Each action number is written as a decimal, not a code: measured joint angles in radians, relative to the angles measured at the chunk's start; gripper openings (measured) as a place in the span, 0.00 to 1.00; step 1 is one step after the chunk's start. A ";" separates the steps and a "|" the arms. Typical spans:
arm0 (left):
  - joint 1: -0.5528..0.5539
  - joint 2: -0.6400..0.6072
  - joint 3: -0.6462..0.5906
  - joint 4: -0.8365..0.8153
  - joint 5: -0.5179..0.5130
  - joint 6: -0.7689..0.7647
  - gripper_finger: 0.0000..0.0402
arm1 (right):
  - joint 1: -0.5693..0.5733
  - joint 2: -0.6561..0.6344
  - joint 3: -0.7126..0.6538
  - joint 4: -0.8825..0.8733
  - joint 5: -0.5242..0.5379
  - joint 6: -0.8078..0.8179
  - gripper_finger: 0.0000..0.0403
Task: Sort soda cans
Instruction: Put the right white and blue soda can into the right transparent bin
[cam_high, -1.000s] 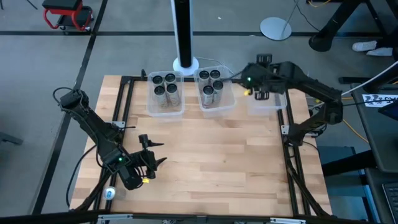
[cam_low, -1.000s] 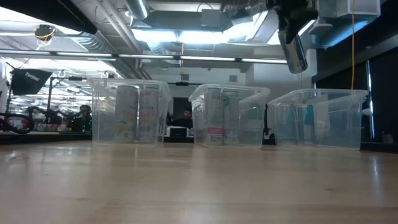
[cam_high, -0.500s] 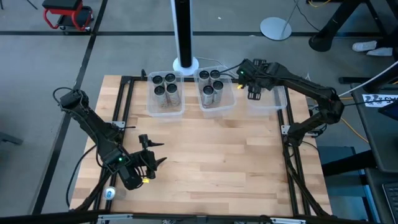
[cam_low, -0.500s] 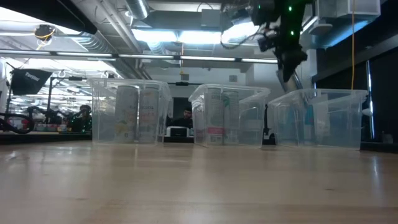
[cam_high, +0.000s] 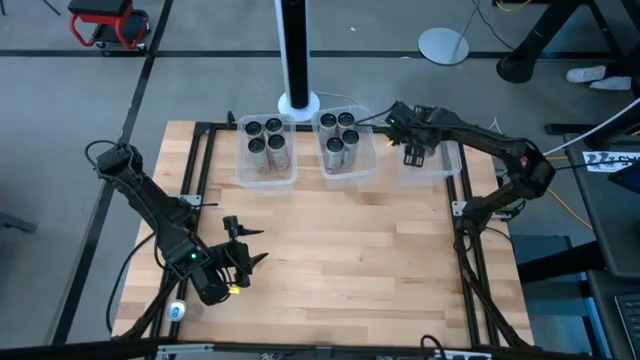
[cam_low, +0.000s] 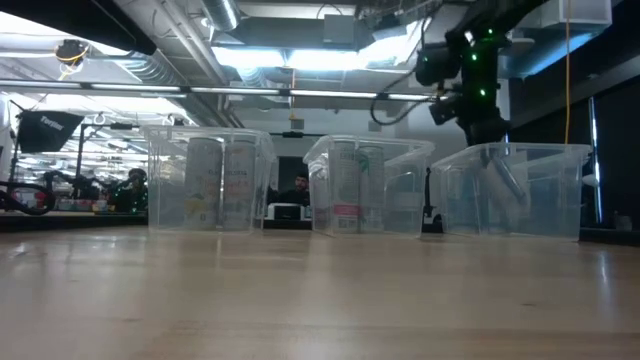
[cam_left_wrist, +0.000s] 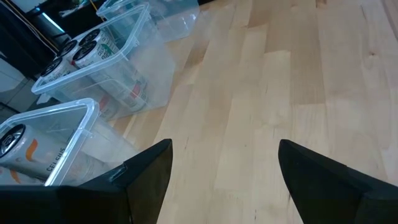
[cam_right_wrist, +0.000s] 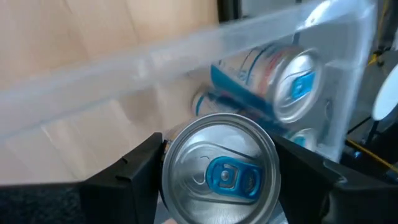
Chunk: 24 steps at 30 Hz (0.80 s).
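- High view: you see three clear bins at the table's far edge; the left bin (cam_high: 266, 152) holds four soda cans (cam_high: 265, 140), the middle bin (cam_high: 346, 148) four.
- The right gripper (cam_right_wrist: 219, 177) is clamped on a silver can (cam_right_wrist: 219, 167) with a blue tab, over the right bin (cam_high: 432, 165).
- The left gripper (cam_left_wrist: 224, 177), fingers apart, waits near the table's front-left.
- The right bin's contents are blurred.

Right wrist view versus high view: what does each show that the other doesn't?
Only the right wrist view: the right tool shut on a can with a blue tab, more blue-tabbed cans lying in the clear bin beyond. Only the high view: the left tool waiting open near the table's front-left, and two bins of upright cans. Both: the right bin.
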 joint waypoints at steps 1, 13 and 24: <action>0.000 0.000 0.000 0.000 0.000 0.000 0.70 | -0.006 0.000 -0.017 0.015 -0.001 0.000 0.60; 0.000 0.000 0.000 0.000 0.000 -0.003 0.70 | -0.079 -0.010 -0.091 0.205 -0.099 -0.081 0.60; 0.000 0.000 0.000 0.002 0.000 -0.026 0.70 | -0.095 -0.019 -0.090 0.190 -0.096 -0.095 0.60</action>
